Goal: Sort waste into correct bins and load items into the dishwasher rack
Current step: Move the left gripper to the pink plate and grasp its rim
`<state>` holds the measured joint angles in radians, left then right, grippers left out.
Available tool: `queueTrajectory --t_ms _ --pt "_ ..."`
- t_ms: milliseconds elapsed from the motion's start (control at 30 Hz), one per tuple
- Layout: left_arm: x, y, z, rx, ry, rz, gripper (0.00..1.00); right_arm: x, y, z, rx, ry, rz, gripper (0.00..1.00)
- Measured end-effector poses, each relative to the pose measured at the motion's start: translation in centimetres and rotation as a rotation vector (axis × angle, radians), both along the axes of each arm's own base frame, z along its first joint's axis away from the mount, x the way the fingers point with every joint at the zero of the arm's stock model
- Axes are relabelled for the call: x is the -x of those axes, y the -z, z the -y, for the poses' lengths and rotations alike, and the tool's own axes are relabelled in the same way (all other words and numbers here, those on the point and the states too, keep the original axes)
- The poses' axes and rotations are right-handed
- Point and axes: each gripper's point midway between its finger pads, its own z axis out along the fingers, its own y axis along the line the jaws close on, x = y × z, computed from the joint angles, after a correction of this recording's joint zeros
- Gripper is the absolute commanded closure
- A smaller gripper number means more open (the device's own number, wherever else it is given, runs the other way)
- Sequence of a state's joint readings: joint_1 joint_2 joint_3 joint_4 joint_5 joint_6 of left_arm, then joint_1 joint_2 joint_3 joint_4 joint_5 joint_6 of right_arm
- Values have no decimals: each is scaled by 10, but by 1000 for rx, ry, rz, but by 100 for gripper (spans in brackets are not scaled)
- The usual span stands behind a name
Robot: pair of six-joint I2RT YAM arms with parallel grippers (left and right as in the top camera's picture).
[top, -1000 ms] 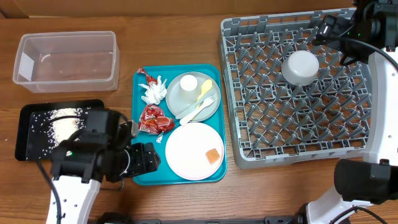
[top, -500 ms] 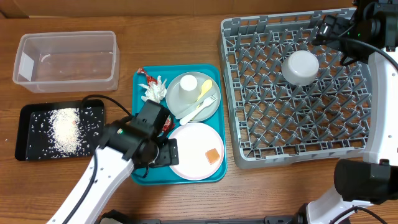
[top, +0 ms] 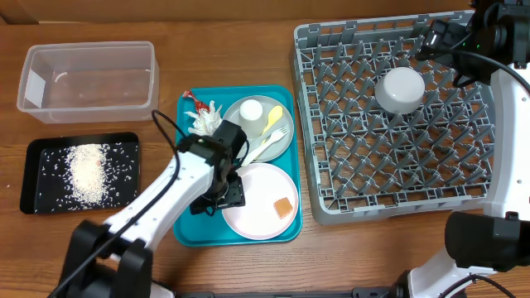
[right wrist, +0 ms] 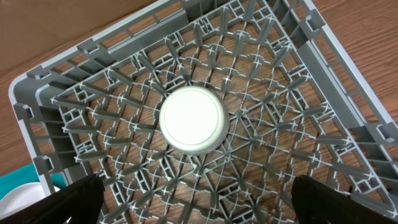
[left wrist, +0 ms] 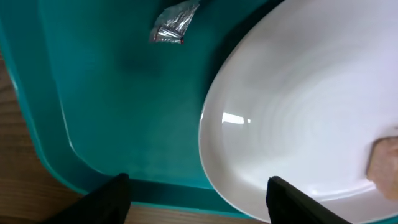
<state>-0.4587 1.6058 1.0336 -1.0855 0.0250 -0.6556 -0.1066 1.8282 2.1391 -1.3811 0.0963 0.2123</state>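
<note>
- Between the spread fingertips (left wrist: pixel 117 198) of the left gripper (left wrist: pixel 199 208): near-left rim of the white plate (left wrist: pixel 298 106) and a strip of the teal serving tray (left wrist: pixel 93 118). Jaws apart, gripping nothing, apparently lined up to straddle the plate's edge.
- Just far of those fingers, on bare tray floor: crinkled silvery end of the red wrapper (left wrist: pixel 174 23), loose and apart from the plate. Remainder hidden under the arm in the overhead view.
- At the right side of the same plate: orange food cube (left wrist: pixel 385 158), resting on the plate surface, probably to be cleared before loading.
- Farther out on the tray: crumpled white napkin (top: pixel 204 121) at the far left. To its right, grey plate (top: pixel 240 147) carrying the small white cup (top: pixel 251 118), spoon (top: pixel 272 120) and fork (top: pixel 269 147), stacked as served and not yet loaded.
- Left of the tray: black tray (top: pixel 124 149) with white rice (top: pixel 87 172) heaped mid-floor and scattered around, evidently the food-waste bin. Far of it, clear tub (top: pixel 87 79), presumably meant for wrapper and napkin.
- Right of the tray: dishwasher rack (top: pixel 397 174), white bowl (right wrist: pixel 191 119) mouth-down on the pegs towards the far side, set so as to drain.
- Above the rack: right gripper (right wrist: pixel 196 202), fingers (right wrist: pixel 68 199) wide open, holding nothing, well clear of the left arm's work.
</note>
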Motion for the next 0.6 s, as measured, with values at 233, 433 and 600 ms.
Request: queueTrajectory --t_ms 233,433,600 --pt "7 29 -3 -51 1 -107 34 0 0 0 0 1 0 0" --pt "9 44 0 -40 4 -136 36 0 0 0 1 0 0 0" --pt "12 49 7 14 11 -134 36 0 0 0 1 0 0 0"
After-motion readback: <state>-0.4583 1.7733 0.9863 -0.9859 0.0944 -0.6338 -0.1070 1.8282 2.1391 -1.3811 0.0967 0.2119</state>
